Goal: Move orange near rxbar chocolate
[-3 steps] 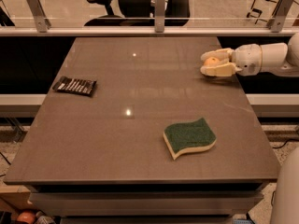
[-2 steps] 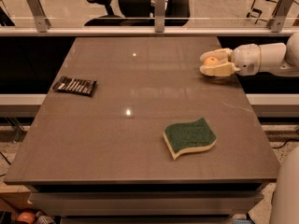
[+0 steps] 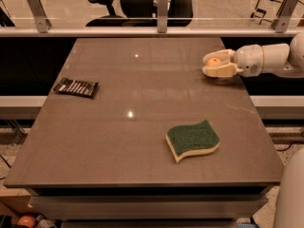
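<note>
The orange (image 3: pixel 213 61) is a small round fruit at the table's far right, held between the two cream fingers of my gripper (image 3: pixel 212 63). The gripper reaches in from the right edge on a white arm (image 3: pixel 266 59), its fingers closed around the orange just above the tabletop. The rxbar chocolate (image 3: pixel 76 87) is a flat dark bar with white stripes. It lies near the table's left edge, far across from the orange and the gripper.
A wavy green-and-yellow sponge (image 3: pixel 192 140) lies at the front right of the brown table (image 3: pixel 142 108). A railing with glass (image 3: pixel 161 25) runs behind the table, with office chairs beyond. The robot's white body (image 3: pixel 289 194) shows at the bottom right.
The gripper has shifted slightly left along the table's right side with the orange between its fingers. The bar and sponge have not moved.
</note>
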Motion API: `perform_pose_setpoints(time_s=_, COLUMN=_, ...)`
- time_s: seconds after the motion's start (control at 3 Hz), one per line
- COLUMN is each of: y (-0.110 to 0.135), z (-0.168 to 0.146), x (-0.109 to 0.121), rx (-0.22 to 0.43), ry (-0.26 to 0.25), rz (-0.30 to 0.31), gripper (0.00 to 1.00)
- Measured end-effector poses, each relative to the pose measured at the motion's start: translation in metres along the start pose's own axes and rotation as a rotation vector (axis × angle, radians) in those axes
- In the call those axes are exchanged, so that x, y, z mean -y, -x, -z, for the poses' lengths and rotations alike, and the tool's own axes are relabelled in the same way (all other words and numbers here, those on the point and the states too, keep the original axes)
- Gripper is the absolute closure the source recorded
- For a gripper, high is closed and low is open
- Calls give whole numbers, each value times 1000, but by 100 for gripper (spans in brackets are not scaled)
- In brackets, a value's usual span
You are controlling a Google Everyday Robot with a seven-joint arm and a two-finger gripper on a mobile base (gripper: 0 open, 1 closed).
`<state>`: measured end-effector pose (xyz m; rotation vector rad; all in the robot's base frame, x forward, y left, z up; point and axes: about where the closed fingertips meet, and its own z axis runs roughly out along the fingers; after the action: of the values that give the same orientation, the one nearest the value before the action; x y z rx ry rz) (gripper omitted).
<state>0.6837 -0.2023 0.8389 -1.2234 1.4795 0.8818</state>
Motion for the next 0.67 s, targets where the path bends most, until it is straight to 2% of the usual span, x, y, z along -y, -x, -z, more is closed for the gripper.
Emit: perform_pose_setpoints(time_s=0.67, y=17, z=-3, x=-2, rx=-48, ry=5, rz=2, gripper=100)
